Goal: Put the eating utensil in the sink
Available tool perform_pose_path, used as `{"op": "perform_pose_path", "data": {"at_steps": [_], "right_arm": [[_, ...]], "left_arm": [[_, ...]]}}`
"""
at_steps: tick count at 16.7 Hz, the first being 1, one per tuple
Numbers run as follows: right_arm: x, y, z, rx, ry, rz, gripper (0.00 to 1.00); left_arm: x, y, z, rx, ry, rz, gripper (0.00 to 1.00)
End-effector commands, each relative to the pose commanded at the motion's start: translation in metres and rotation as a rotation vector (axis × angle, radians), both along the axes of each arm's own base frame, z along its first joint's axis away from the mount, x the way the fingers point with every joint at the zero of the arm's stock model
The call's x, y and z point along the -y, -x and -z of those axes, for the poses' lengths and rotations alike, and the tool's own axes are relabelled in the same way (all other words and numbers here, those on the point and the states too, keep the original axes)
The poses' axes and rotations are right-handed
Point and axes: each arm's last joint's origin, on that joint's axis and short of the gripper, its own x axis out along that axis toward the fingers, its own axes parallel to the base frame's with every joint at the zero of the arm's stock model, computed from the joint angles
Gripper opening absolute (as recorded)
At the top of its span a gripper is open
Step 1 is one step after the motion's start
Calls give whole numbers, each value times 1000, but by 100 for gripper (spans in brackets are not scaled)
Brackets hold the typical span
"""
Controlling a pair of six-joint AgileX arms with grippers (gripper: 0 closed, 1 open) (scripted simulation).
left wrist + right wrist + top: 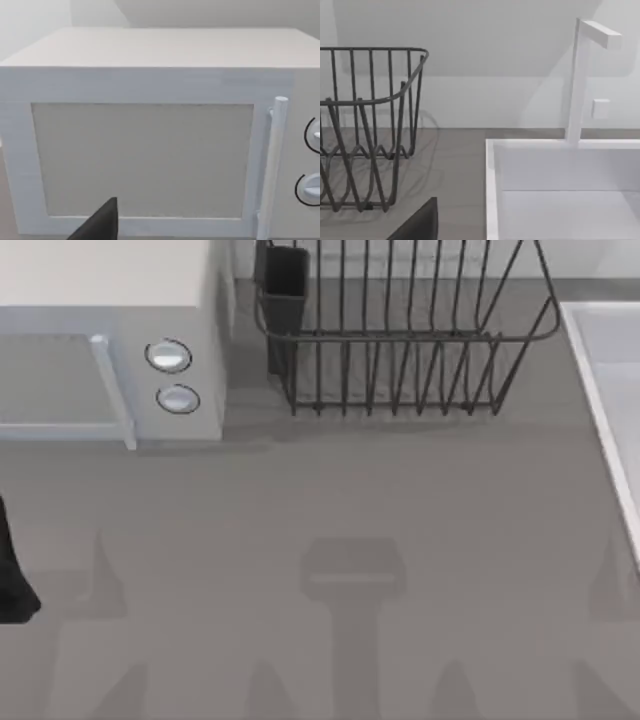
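Sink [560, 200] basin bare at table's right | dish rack [400, 340] holds a dark cup [285, 285] | hands' states: cannot tell

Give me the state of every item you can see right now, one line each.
microwave: door shut, handle upright beside two knobs.
dish rack: upright on the counter, dark cup holder at its left end, no dishes seen on its wires.
sink: the visible part of the basin holds nothing, faucet upright behind it.
left gripper: at the table's left edge, facing the microwave.
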Motion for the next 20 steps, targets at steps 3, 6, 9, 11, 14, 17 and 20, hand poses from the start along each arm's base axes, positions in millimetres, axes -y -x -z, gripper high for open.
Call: {"op": "perform_pose_path", "data": {"at_steps": [3, 6, 9, 11, 14, 17, 20], "right_arm": [[1, 0, -2, -12, 4, 7, 100], [5, -1, -15, -112, 31, 46, 100], [12, -9, -30, -325, 64, 97, 100], [20, -20, -37, -530, 76, 126, 100], [36, -43, -37, -895, 64, 146, 100], [56, -66, -32, -1221, 18, 138, 100], [75, -85, -31, -1428, -34, 116, 100]], "left_arm": [[0, 0, 0, 0, 0, 0, 100], [0, 0, 0, 0, 0, 0, 100], [0, 0, 0, 0, 0, 0, 100], [0, 0, 0, 0, 0, 0, 100], [0, 0, 0, 0, 0, 0, 100], [0, 0, 0, 0, 0, 0, 100], [0, 0, 0, 0, 0, 0, 100]]}}
